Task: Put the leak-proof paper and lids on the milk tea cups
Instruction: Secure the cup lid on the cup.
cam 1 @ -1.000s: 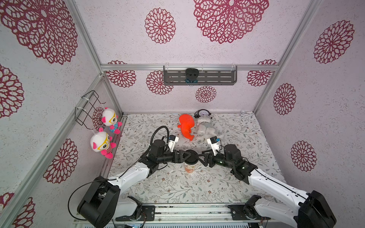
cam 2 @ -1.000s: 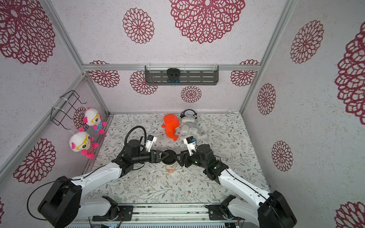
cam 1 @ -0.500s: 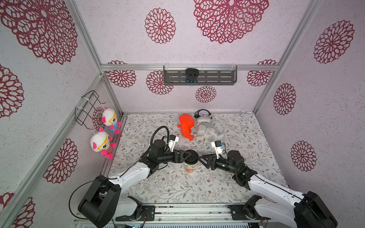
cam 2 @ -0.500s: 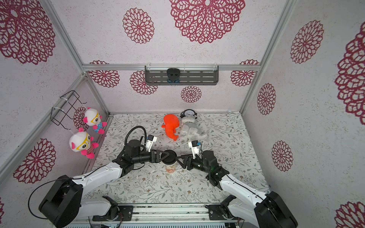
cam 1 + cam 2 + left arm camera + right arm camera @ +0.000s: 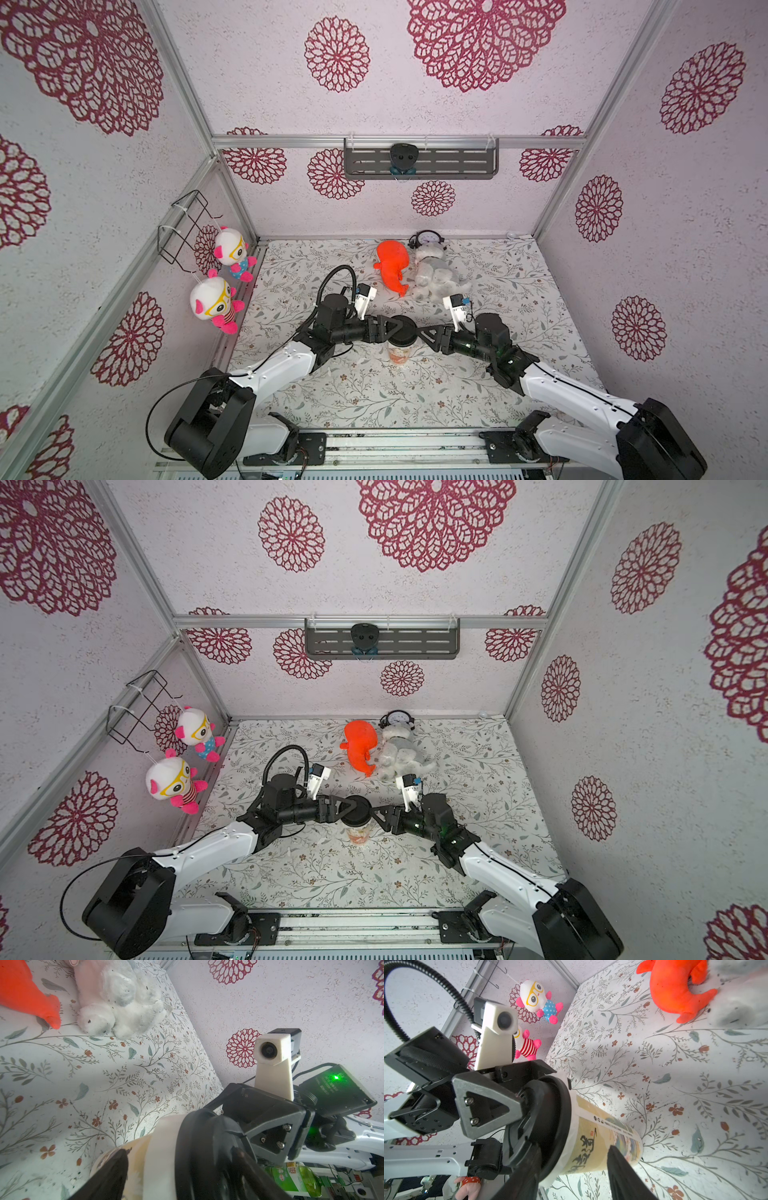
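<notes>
Cup [image 5: 400, 352] mouth hidden under black lid [image 5: 402, 328]; paper barely discernible.

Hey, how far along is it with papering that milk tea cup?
Done so far: the black lid is on the cup. In hand: left gripper and right gripper both sit at the lid. Remaining: finishing at the lid, then backing the arms away, probably.

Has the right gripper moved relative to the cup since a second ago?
Yes. The right gripper turned and dipped slightly beside the black lid.
</notes>
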Controlling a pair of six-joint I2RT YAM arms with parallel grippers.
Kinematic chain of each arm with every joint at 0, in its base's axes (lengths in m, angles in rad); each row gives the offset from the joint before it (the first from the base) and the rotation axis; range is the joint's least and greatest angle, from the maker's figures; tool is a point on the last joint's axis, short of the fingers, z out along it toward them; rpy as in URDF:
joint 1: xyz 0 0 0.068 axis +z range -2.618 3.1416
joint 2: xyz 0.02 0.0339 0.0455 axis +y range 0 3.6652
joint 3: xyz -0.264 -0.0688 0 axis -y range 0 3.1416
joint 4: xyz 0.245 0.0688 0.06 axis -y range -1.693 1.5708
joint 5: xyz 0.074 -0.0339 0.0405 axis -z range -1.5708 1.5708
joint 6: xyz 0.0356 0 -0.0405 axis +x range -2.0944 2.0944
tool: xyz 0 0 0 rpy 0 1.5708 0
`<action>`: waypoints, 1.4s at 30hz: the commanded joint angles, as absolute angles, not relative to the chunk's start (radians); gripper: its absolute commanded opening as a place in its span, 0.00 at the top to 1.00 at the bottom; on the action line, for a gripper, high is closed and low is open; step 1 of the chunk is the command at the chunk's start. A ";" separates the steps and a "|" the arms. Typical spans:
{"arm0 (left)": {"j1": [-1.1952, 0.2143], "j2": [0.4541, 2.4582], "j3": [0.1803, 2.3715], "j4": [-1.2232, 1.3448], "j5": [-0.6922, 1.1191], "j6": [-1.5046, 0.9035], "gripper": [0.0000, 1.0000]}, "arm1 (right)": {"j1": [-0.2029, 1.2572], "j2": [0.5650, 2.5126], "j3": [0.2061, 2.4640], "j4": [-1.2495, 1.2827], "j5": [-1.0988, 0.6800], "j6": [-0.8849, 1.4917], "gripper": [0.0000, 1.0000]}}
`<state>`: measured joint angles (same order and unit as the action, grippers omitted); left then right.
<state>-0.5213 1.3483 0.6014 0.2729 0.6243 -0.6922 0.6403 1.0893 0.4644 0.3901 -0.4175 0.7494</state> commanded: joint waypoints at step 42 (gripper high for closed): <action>-0.499 1.434 0.457 0.087 0.551 -0.674 0.27 | 0.669 1.107 0.615 -0.059 -0.111 0.556 0.57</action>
